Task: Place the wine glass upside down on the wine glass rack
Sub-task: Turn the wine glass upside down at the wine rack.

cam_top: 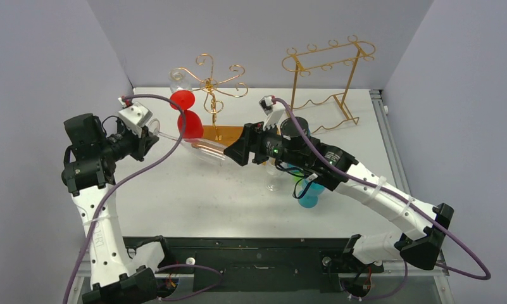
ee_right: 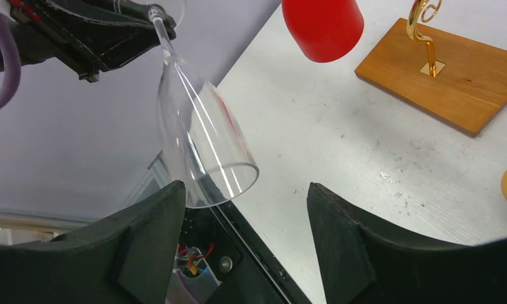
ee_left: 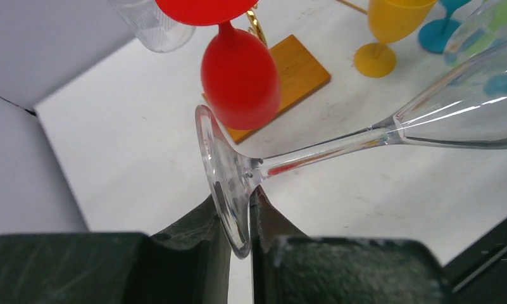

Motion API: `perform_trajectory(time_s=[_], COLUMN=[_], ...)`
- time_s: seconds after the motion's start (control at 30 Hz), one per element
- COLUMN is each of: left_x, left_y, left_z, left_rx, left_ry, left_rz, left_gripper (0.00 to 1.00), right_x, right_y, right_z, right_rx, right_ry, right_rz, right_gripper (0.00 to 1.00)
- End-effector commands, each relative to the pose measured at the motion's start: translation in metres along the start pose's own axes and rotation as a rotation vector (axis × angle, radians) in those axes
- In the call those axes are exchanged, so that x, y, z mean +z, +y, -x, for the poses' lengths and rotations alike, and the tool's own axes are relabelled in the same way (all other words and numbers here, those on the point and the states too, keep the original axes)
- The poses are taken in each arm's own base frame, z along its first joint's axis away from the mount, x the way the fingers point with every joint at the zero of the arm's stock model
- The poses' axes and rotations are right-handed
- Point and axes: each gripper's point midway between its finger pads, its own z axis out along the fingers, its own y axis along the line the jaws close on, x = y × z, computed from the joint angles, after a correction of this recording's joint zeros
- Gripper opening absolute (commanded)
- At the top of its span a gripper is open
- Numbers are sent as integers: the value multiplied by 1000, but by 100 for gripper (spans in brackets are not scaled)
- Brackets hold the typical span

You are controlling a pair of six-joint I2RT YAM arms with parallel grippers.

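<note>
A clear wine glass [cam_top: 200, 147] lies level in the air between my two grippers. My left gripper [cam_top: 150, 135] is shut on the rim of its foot [ee_left: 220, 166]; the stem [ee_left: 326, 148] runs right to the bowl [ee_left: 472, 107]. My right gripper [cam_top: 230, 152] is open, and the bowl's open rim [ee_right: 216, 180] sits just inside its left finger [ee_right: 152, 221], apart from the right finger [ee_right: 339, 228]. The wine glass rack [cam_top: 211, 82], a gold wire tree on a wooden base [cam_top: 231, 134], stands behind the glass. A red glass [cam_top: 186, 115] and a clear one [cam_top: 178, 79] hang on it upside down.
A taller gold wire frame rack [cam_top: 326, 73] stands at the back right. A teal glass [cam_top: 309, 193], a green one and a clear one [cam_top: 276, 180] stand under my right arm. A yellow glass [ee_left: 390, 25] shows in the left wrist view. Grey walls enclose the table.
</note>
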Motion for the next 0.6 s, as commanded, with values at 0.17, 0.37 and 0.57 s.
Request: perform_trajectory(time_s=[0.17, 0.37, 0.57], left_x=[-29, -36, -39], left_y=[-10, -39, -50], left_z=[65, 92, 123], left_rx=[671, 878, 944], left_ry=[-234, -393, -523], left_rz=[54, -46, -86], left_gripper=[0, 0, 0], right_x=[-33, -18, -4], right_y=[16, 59, 85], right_z=[30, 30, 13], right_rx=[-132, -254, -358], right_ry=[12, 0, -37], right_rz=[151, 333, 454], right_gripper=[75, 76, 77])
